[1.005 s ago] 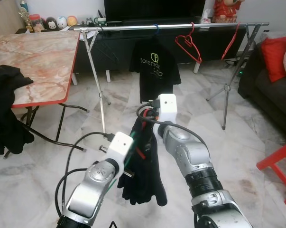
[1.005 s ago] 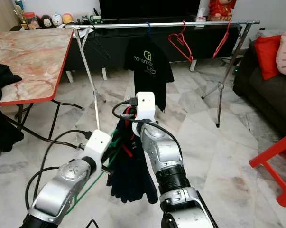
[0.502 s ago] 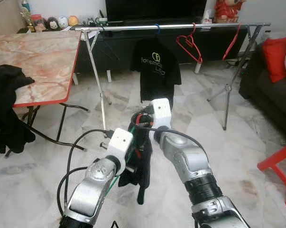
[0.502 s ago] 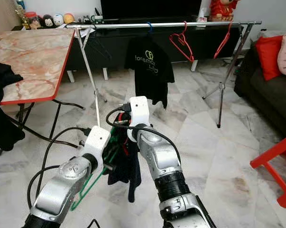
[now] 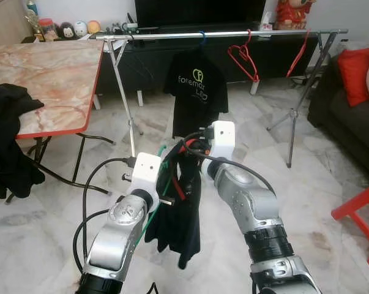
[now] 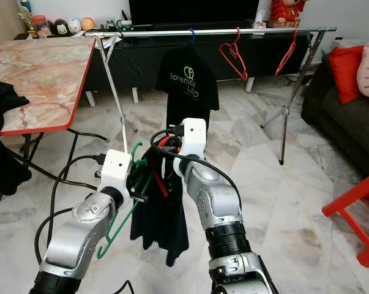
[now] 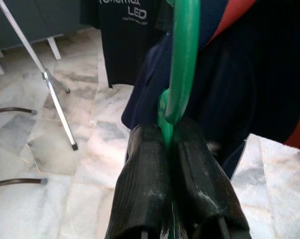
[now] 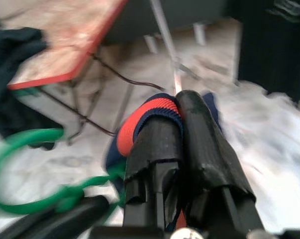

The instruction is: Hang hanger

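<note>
My left gripper (image 7: 165, 133) is shut on the neck of a green plastic hanger (image 7: 182, 59), whose hook (image 6: 137, 148) points up in front of me. Against the hanger hangs a dark navy garment (image 5: 181, 220) with a red collar (image 8: 146, 122). At that collar my right gripper (image 8: 178, 105) is shut on the cloth, just beside the left gripper. Both hold their load at chest height over the marble floor. Further back stands the metal clothes rail (image 5: 233, 33).
On the rail hang a black printed T-shirt (image 5: 195, 92) and two red hangers (image 5: 242, 58) (image 5: 297, 52). A marble-top table (image 5: 49, 73) with black clothing (image 5: 3, 141) stands on the left. A dark sofa (image 5: 349, 116) and a red stool (image 5: 361, 208) are on the right.
My left arm has lifted the hanger a little, while my right gripper has stayed at about the same height. The hanger's hook now stands above the left wrist, and the garment hangs straighter.
</note>
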